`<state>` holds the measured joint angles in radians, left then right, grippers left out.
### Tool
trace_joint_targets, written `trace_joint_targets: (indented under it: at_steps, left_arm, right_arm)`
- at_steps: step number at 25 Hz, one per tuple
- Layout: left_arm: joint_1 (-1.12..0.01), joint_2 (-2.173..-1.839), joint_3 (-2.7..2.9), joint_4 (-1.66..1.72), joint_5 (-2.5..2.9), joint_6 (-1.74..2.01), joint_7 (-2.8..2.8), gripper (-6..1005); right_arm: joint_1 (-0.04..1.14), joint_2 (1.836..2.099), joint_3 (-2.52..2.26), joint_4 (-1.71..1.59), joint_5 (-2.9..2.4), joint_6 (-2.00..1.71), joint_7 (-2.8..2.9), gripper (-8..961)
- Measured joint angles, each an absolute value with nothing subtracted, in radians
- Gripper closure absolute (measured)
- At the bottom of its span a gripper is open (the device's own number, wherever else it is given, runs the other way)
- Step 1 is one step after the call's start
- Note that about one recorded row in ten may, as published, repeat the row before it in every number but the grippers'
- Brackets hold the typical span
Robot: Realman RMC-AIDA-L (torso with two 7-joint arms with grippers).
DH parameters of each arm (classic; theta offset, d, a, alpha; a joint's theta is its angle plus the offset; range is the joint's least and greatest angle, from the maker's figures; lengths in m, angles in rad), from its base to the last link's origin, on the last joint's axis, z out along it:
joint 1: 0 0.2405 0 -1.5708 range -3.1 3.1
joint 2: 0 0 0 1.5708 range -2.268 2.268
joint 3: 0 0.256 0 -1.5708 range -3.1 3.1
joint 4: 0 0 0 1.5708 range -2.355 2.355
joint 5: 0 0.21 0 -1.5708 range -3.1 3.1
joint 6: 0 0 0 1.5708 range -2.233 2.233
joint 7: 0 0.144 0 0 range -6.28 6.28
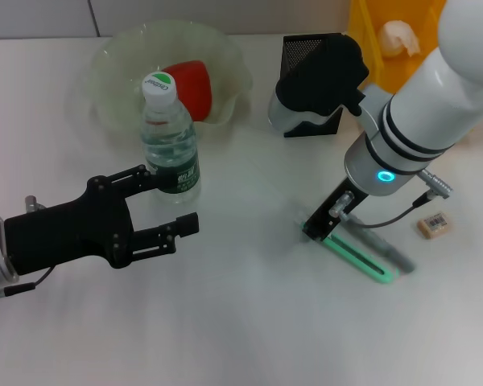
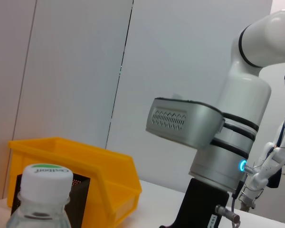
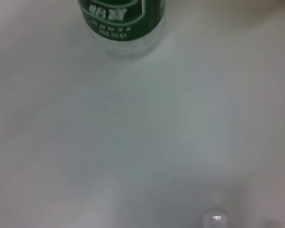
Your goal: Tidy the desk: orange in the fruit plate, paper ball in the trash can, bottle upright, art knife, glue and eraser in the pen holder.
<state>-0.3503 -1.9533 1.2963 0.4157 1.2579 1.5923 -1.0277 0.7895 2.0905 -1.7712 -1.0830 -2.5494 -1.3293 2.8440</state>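
The clear bottle with a white cap stands upright in front of the translucent fruit plate, which holds the red-orange orange. My left gripper is open beside the bottle and grips nothing. My right gripper is down on the left end of the green art knife. A grey pen-shaped glue stick lies along the knife. The tan eraser lies to the right. The black mesh pen holder is partly hidden by the right arm. The paper ball sits in the yellow trash can.
In the left wrist view the bottle cap, the yellow trash can and the right arm show. In the right wrist view the bottle's green label and bare white table show.
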Motion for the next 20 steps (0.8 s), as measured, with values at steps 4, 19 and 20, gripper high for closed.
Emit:
trace_joint_targets:
  at_steps: [4, 19, 20]
  left_arm:
    - [-0.350, -1.953, 1.296, 0.416, 1.258, 1.592, -1.028, 225]
    - [-0.352, -1.952, 1.285, 0.416, 1.254, 1.594, -1.026, 225]
    - [-0.352, -1.952, 1.284, 0.416, 1.255, 1.594, -1.026, 225]
  right_arm:
    - [0.761, 2.086, -1.758, -1.155, -2.550, -1.351, 2.844, 728]
    - [0.446, 2.082, -1.388, -1.430, -2.109, -0.769, 2.383, 754]
    - [0.448, 2.082, -1.390, -1.371, -2.026, -0.700, 2.302, 751]
